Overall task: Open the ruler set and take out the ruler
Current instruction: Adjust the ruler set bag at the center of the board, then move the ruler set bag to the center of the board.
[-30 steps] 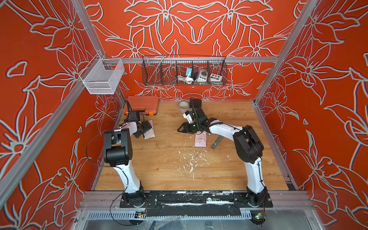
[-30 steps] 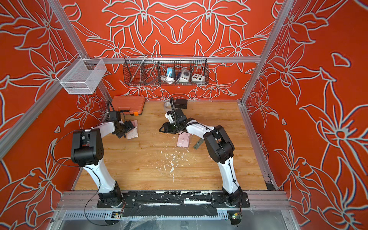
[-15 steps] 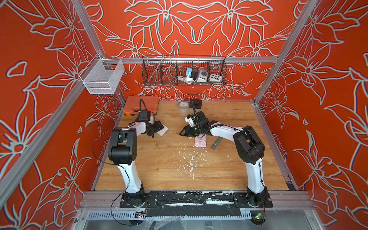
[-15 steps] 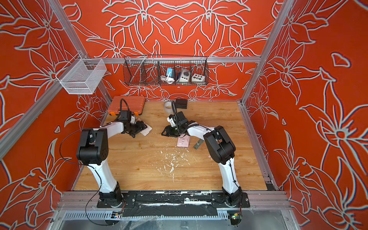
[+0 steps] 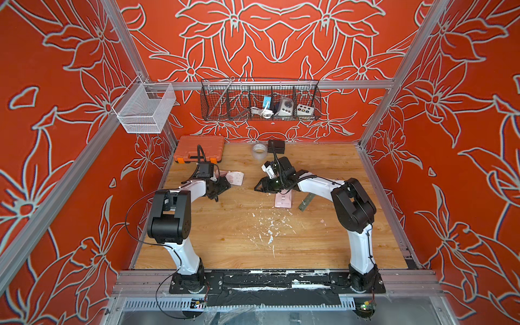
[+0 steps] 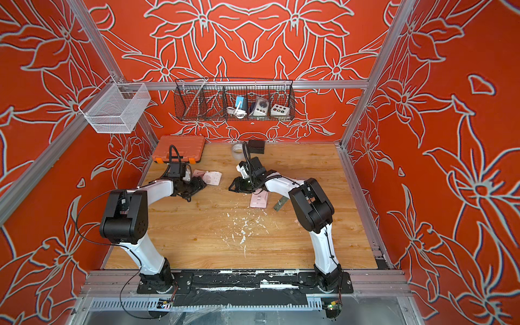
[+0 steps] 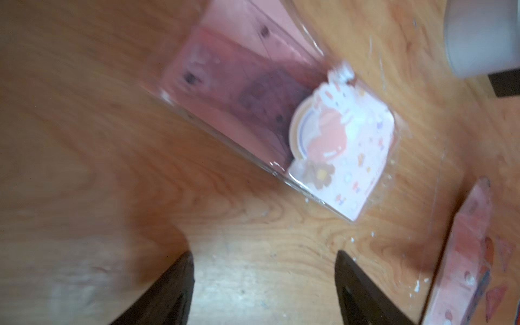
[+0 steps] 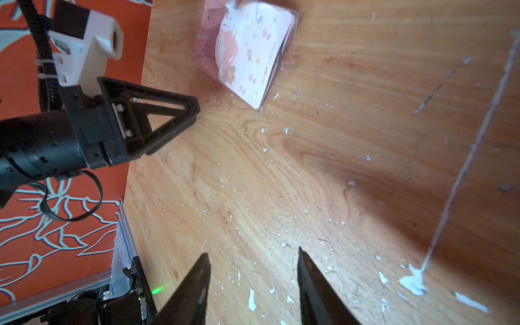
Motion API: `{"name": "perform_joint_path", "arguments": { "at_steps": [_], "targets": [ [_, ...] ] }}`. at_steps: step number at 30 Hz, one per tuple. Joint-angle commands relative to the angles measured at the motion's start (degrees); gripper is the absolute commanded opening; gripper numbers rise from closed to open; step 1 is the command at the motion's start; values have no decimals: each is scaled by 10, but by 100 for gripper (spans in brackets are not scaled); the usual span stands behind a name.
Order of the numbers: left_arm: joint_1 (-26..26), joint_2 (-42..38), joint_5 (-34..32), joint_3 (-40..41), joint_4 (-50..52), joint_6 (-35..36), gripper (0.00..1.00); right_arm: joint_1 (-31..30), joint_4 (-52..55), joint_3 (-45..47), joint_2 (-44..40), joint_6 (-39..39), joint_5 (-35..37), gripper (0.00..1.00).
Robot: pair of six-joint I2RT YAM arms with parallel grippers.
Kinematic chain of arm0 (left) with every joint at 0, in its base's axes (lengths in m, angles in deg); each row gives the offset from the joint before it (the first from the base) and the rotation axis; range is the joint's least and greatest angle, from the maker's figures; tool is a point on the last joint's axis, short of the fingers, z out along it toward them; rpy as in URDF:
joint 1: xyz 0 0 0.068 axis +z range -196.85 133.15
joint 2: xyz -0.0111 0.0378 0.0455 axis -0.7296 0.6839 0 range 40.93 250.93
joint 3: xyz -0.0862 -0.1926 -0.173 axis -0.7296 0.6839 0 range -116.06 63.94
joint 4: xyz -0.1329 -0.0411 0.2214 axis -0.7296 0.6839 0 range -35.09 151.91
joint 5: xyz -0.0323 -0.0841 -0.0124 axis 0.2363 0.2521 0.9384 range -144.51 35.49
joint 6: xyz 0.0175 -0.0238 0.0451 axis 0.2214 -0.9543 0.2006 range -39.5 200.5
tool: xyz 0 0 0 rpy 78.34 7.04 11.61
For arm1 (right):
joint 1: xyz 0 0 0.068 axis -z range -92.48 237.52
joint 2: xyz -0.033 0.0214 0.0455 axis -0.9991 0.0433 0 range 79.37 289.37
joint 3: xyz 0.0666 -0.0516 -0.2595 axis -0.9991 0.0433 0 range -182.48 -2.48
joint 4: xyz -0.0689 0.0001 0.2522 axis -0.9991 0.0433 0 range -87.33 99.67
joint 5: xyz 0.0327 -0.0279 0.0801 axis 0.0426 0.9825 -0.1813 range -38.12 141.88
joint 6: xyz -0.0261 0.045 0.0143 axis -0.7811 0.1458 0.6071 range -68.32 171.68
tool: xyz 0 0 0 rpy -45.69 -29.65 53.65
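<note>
Ruler set looks unopened, both hands empty

The ruler set (image 5: pixel 235 177) lies flat toward 11 o'clock on the table (image 5: pixel 253 239), its pink pieces seemingly inside the clear sleeve. The left hand (image 7: pixel 264 253) at its 7 o'clock and the right hand (image 8: pixel 253 251) at its 4 o'clock both stand apart, gripping nothing. By the look of it, opening the set and pulling out the ruler are both left to do.

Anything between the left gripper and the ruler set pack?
Nothing. The left wrist view shows only bare table between the open left gripper and the ruler set.
</note>
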Motion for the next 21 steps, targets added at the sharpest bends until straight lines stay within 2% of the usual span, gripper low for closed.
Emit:
{"name": "perform_joint_path", "arguments": {
  "at_steps": [1,3,7,9,11,14,21],
  "targets": [
    [-20,15,-49,-84,31,27,76,0,12,-11,-24,-16,16,50],
    [-42,56,-101,-169,86,56,75,1,16,-10,-27,-16,16,50],
    [-70,134,-125,-287,126,82,67,1,-6,16,-43,-3,19,50],
    [-75,181,-122,-349,157,79,58,1,-10,31,-55,-5,27,50],
    [-77,230,-125,-414,195,71,56,2,-10,47,-66,-11,37,50],
    [-77,277,-138,-468,223,66,56,4,2,67,-86,-21,44,50],
    [-76,334,-140,-531,263,84,56,8,-8,136,-151,-38,71,50]
  ]
}}
